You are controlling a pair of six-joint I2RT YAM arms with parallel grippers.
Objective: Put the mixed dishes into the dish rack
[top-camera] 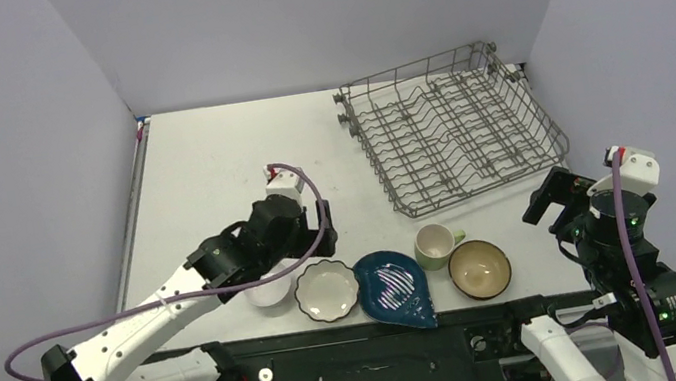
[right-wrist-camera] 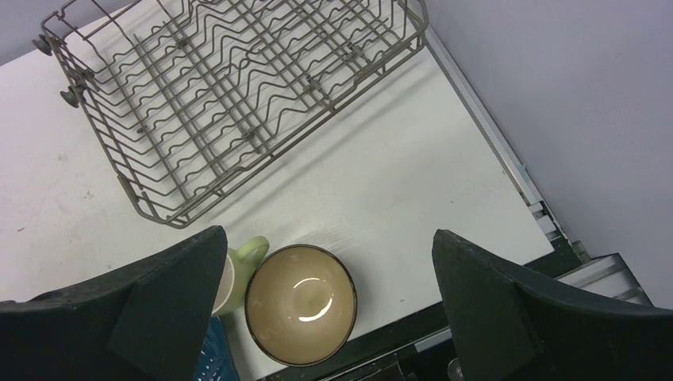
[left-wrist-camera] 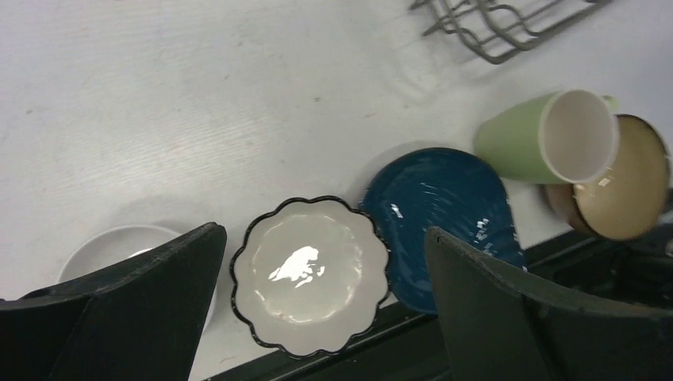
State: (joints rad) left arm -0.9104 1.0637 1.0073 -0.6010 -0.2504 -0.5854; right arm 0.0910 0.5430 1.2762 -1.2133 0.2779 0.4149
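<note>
Because the left gripper (left-wrist-camera: pixel 324 236) hangs with its fingers spread wide above the near row of dishes, the first risk sits at the left end. The small white bowl (left-wrist-camera: pixel 119 244) lies partly under the left finger, while the white scalloped plate with a dark rim (left-wrist-camera: pixel 309 274) lies between the two. A descent aimed loosely could land a fingertip on a rim and tip or skid the piece along the white table (top-camera: pixel 210 169).

The plate is flat and glossy, so I judge it hard to pinch without scraping. It also sits tight against the dark blue leaf-shaped dish. That dish seems to reach the table's near edge, so a shove from the plate could push it off.

Further right, the pale green mug (top-camera: pixel 436 245) stands just beside the brown bowl with a cream inside (right-wrist-camera: pixel 300 305); lifting either carelessly may knock the other. To the right of the bowl the right gripper (right-wrist-camera: pixel 329 234) hovers, likewise spread and holding nothing.

No dish is in the grey wire dish rack (top-camera: pixel 454 128), which stands at the far right, close behind the mug. A weak hold over that carry could drop a piece.
</note>
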